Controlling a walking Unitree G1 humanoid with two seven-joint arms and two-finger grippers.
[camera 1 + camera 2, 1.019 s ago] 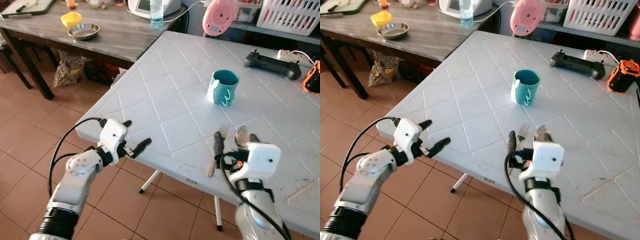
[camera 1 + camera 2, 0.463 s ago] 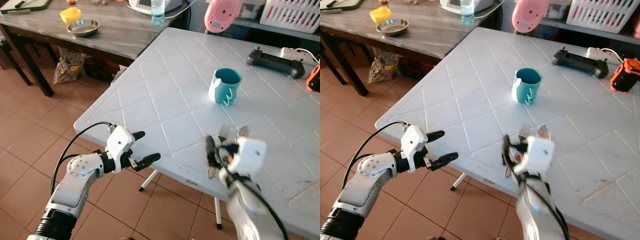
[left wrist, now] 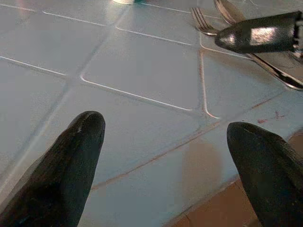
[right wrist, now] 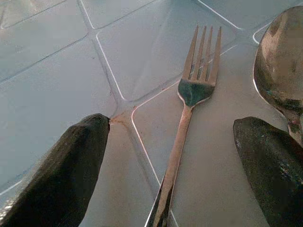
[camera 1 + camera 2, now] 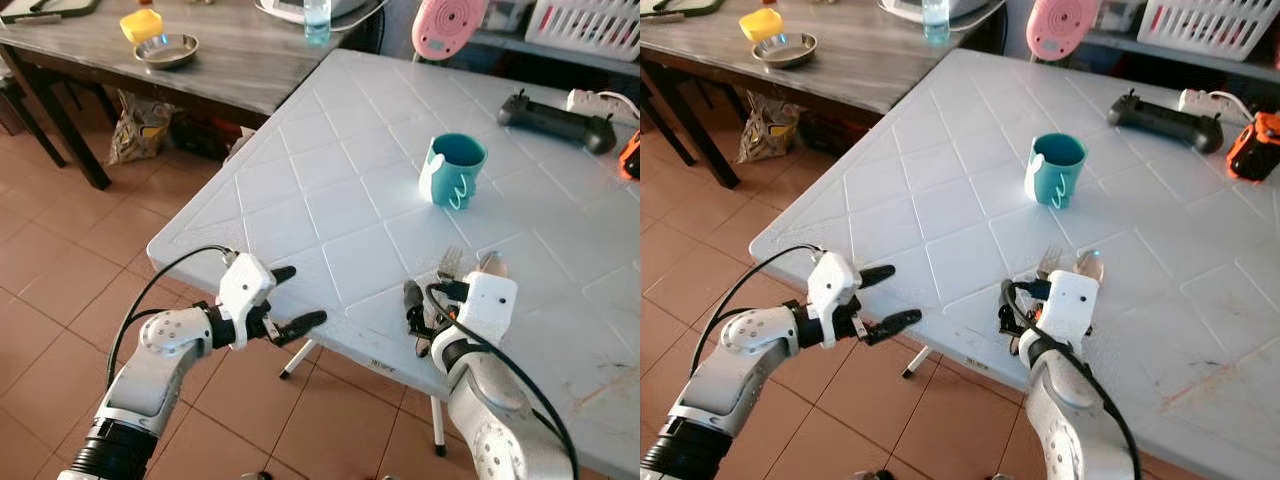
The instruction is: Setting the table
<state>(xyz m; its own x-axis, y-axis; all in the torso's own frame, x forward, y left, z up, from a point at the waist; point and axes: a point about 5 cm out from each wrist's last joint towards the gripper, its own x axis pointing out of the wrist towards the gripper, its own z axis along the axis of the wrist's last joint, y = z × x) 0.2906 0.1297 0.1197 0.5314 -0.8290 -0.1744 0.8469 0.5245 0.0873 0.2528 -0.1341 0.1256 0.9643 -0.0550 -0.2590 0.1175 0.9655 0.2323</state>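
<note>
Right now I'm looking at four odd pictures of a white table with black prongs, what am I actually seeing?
A humanoid robot is looking down at its own two silver arms. Two pictures come from cameras in its head, two from cameras on its wrists. Each arm ends in a gripper of two black fingers. The left gripper is open at the edge of the table, holding nothing. The right gripper is open just above the table, with the fork lying between its fingers and the spoon beside it. Farther back stands a teal cup.
</note>
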